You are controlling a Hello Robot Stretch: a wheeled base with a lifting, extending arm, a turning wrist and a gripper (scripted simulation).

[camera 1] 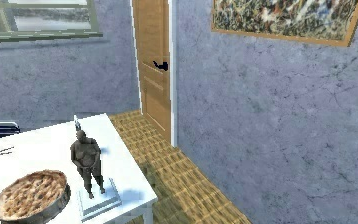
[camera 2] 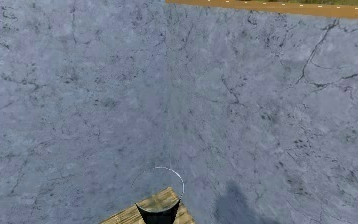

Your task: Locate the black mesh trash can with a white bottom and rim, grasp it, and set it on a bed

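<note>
Blue-grey wall (camera 2: 187,100) takes up most of the arm side view. In the forward view a wooden door (camera 1: 153,60) stands upper centre and a white table (camera 1: 47,150) lower left. The table carries a round pie (camera 1: 32,195) and a dark statue (camera 1: 87,160), upright on its base near the corner, probably for display. At the arm side view's bottom centre a black shape with a thin white arc (camera 2: 157,213), possibly the trash can, sits by the wall. The gripper's state cannot be told.

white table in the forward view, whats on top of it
On the white table stand a dark statue on a pale base and a round brown pie-like thing. The tabletop under them is bare, and the table's left part runs past the picture's edge.
</note>
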